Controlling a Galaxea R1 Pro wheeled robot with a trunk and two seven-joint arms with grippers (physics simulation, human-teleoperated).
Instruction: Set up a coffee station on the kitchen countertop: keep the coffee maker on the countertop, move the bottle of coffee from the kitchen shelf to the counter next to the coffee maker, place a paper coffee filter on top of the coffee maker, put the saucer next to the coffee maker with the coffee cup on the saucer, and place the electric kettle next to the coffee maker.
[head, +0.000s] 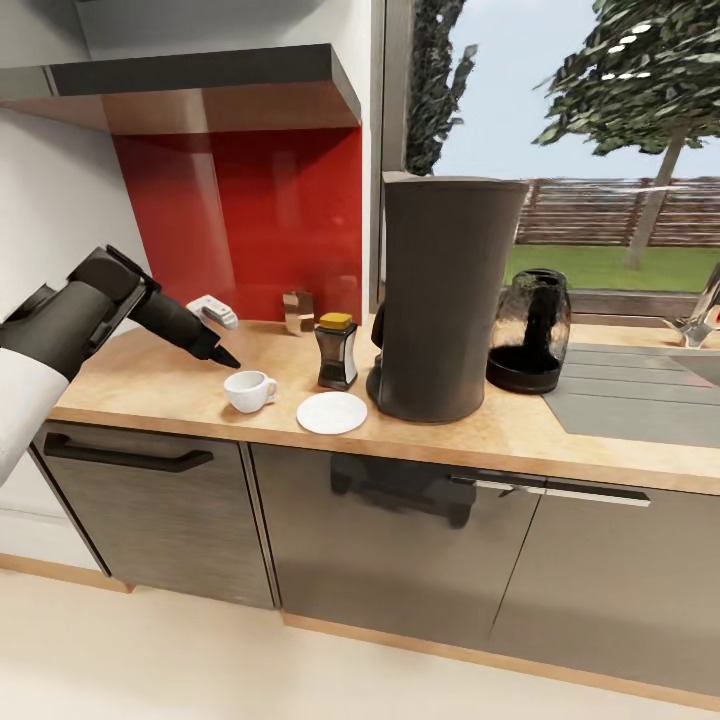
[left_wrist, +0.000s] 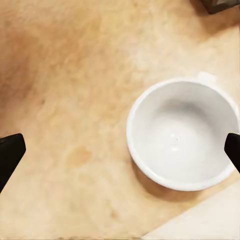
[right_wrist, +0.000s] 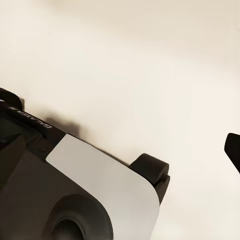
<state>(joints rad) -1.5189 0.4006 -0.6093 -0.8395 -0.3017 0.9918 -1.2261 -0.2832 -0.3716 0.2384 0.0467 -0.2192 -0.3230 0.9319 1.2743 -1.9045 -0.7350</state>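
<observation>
At mid-left of the head view, the left tool (head: 222, 352) hovers spread just above the white coffee cup (head: 249, 390) on the wood surface (head: 150, 380). Right of it lie the saucer (head: 332, 412), bottle of coffee (head: 337, 350), coffee maker (head: 445, 295) and electric kettle (head: 529, 330). The right tool's spread cannot be told.

The light wood-grain surface (head: 150, 385) carries, from left to right, a white coffee cup (head: 248, 390), a white saucer (head: 332, 412) just beside it, a yellow-lidded bottle of coffee (head: 336, 351) behind the saucer, the tall coffee maker (head: 445, 300) and the dark-glass electric kettle (head: 529, 330).
</observation>
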